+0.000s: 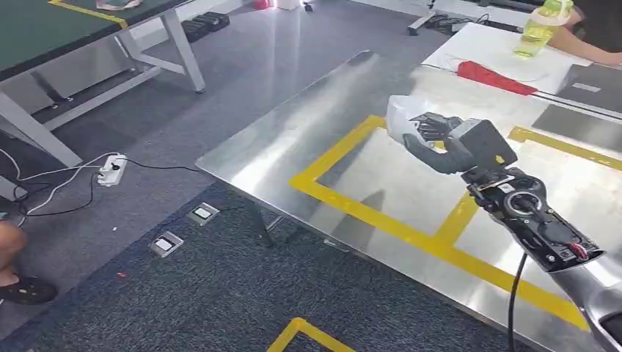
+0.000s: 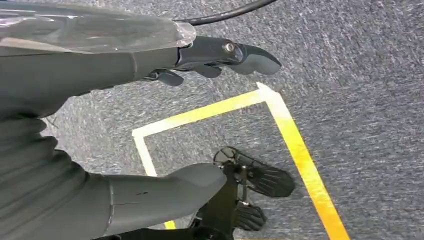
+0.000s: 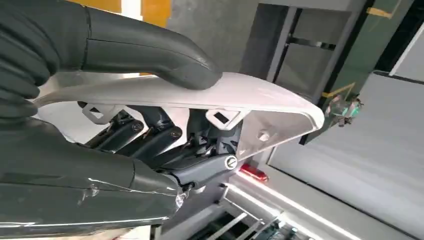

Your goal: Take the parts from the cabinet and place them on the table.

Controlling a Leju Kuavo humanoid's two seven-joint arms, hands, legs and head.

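Above steel table (image 1: 308, 139), inside its yellow tape frame (image 1: 352, 194), right hand (image 1: 436, 139) grips white part (image 1: 400, 117). Step: placing. Next: lower, release on table. Left hand (image 2: 220, 55) hangs over carpet, apparently empty, fingers loosely extended.

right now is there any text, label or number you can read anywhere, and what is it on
No legible text anywhere.
White plastic part gripped by the right hand: no markings.
Yellow-green drink bottle on the white table: label too blurred to read.
White power strip on the grey carpet: too small to read.
Yellow tape lines on the shiny metal table: plain, no lettering.
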